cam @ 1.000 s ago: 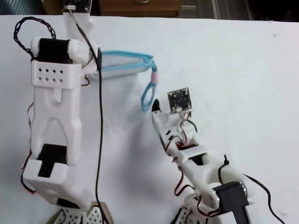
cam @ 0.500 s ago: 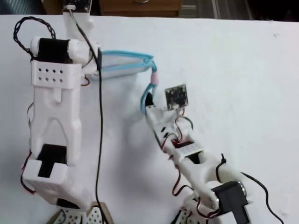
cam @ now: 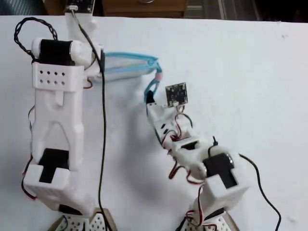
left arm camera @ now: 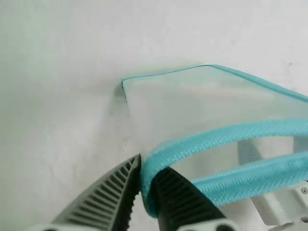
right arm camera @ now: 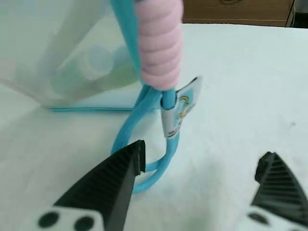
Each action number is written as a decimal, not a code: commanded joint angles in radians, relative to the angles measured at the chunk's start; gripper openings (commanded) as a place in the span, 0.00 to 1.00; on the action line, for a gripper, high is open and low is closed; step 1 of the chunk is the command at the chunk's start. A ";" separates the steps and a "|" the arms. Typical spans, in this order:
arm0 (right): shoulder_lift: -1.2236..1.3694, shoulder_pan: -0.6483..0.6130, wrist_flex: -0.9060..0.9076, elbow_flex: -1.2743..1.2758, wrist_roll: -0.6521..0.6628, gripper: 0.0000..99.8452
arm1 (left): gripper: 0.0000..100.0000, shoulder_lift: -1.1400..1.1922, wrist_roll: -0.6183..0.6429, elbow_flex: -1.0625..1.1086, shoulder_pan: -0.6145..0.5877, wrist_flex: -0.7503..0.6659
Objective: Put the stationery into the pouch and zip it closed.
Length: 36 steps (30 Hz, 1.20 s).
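A clear pouch (cam: 126,69) with a turquoise zipper lies on the white table, stationery dimly visible inside it (right arm camera: 91,65). Its zip end carries a pink ribbed pull (cam: 158,77) and a blue cord loop (cam: 151,91). My left gripper (left arm camera: 140,185) is shut on the zipper tape at the pouch's end corner (left arm camera: 149,168). My right gripper (right arm camera: 197,168) is open, one finger beside the cord loop (right arm camera: 144,144), just below the pink pull (right arm camera: 159,43). In the high view the right gripper (cam: 150,98) sits at the loop.
The big left arm (cam: 55,115) covers the pouch's left end in the high view. A black cable (cam: 102,144) runs down along it. The table's far edge and a wooden cabinet (cam: 144,7) lie behind. Bare table spreads to the right.
The right arm has pushed forward and left, bringing its gripper from short of the cord loop up to it. Left arm and pouch stayed put.
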 commanded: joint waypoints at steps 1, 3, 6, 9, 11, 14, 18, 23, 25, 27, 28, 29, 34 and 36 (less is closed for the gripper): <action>0.041 0.033 -0.024 -0.084 0.000 0.36 | 0.02 -0.008 -0.006 -0.038 0.012 -0.012; 0.073 0.041 -0.024 -0.120 0.000 0.36 | 0.02 -0.008 -0.006 -0.038 0.012 -0.012; 0.107 0.044 -0.024 -0.160 0.000 0.36 | 0.02 -0.008 -0.006 -0.038 0.012 -0.012; 0.137 0.042 -0.025 -0.198 0.000 0.36 | 0.02 -0.008 -0.006 -0.038 0.012 -0.012; 0.165 0.042 -0.027 -0.232 0.000 0.36 | 0.02 -0.008 -0.006 -0.038 0.012 -0.012; 0.226 0.047 -0.030 -0.310 0.000 0.36 | 0.02 -0.008 -0.006 -0.038 0.012 -0.012; 0.323 0.077 -0.030 -0.459 0.000 0.36 | 0.02 -0.008 -0.006 -0.038 0.012 -0.012; 0.441 0.082 -0.065 -0.603 0.000 0.36 | 0.02 -0.008 -0.006 -0.038 0.012 -0.012; 0.472 0.081 -0.159 -0.615 0.000 0.36 | 0.02 -0.008 -0.006 -0.038 0.012 -0.012; 0.498 0.073 -0.283 -0.615 0.000 0.36 | 0.02 -0.008 -0.006 -0.038 0.012 -0.012; 0.513 0.061 -0.340 -0.615 0.000 0.36 | 0.02 -0.008 -0.006 -0.038 0.012 -0.012; 0.529 0.051 -0.394 -0.615 0.002 0.36 | 0.02 -0.008 -0.006 -0.038 0.012 -0.012; 0.598 0.002 -0.591 -0.617 0.055 0.33 | 0.02 -0.008 -0.008 -0.038 0.012 -0.012; 0.613 0.002 -0.661 -0.618 0.055 0.26 | 0.02 -0.008 -0.008 -0.038 0.010 -0.012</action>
